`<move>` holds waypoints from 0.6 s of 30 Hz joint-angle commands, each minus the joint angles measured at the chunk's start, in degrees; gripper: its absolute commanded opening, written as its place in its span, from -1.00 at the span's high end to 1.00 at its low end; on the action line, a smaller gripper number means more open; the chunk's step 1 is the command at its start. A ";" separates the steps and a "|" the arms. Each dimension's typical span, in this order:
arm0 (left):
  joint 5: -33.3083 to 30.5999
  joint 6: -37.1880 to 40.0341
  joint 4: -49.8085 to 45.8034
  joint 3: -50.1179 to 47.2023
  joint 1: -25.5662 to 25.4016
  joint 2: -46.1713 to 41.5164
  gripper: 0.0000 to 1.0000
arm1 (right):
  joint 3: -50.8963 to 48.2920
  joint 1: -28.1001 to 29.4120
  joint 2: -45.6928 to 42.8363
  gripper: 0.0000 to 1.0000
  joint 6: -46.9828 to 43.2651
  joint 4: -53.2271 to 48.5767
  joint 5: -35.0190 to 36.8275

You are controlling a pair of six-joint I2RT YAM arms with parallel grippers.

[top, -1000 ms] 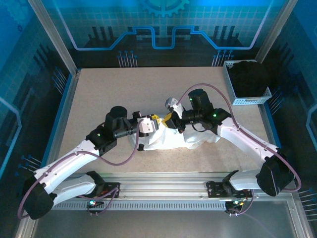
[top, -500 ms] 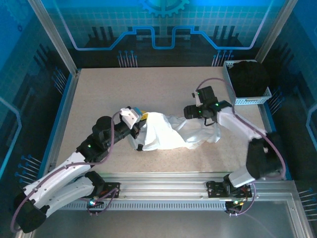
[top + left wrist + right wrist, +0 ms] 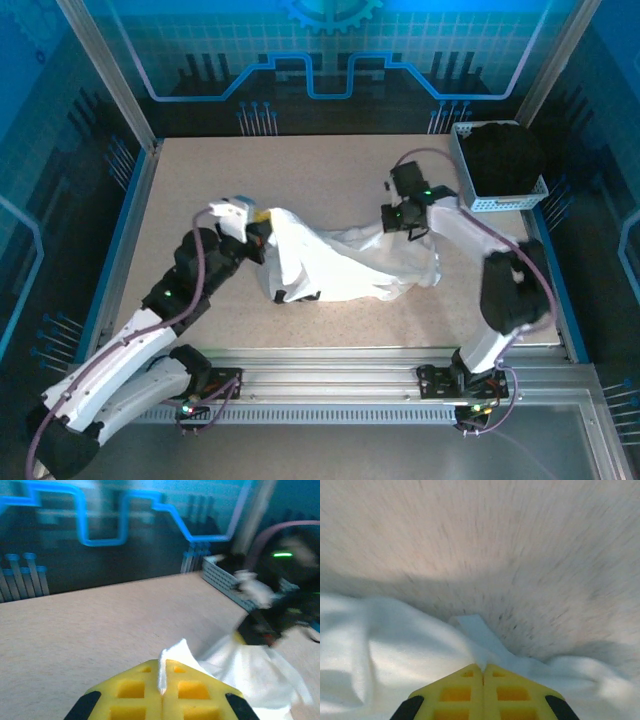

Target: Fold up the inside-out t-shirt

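Observation:
The white inside-out t-shirt (image 3: 345, 265) lies crumpled mid-table, drawn out between my two grippers. My left gripper (image 3: 260, 217) is shut on the shirt's left end, lifted well off the table. In the left wrist view a fold of the white t-shirt (image 3: 252, 675) is pinched between the yellow fingers (image 3: 195, 690) of the left gripper (image 3: 163, 677). My right gripper (image 3: 397, 222) is shut on the shirt's right upper edge. In the right wrist view the right gripper (image 3: 483, 669) clamps an edge of the t-shirt (image 3: 395, 645) low over the table.
A white mesh basket (image 3: 497, 203) holding a black garment (image 3: 505, 155) stands at the back right, close to the right arm. The speckled tabletop (image 3: 280, 170) stretches behind the shirt. A blue rail and metal frame border the table.
The grippers have drawn apart: the left one went left and back with the cloth, the right one went right along the shirt and is now shut on its edge. The shirt is about as wide as before.

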 commanded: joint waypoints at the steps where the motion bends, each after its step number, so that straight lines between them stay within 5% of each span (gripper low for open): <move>1: 3.41 -11.81 -1.72 8.86 8.07 -0.90 1.00 | 3.03 -3.99 -13.62 1.00 -0.04 3.93 -1.22; 7: 7.46 -9.61 -3.44 23.86 15.81 2.13 1.00 | 9.13 -9.02 -23.19 1.00 -0.83 1.34 -1.60; 18: 7.47 -5.80 -5.68 31.34 18.09 5.81 1.00 | 8.70 -7.38 -26.34 1.00 -0.64 0.29 -6.81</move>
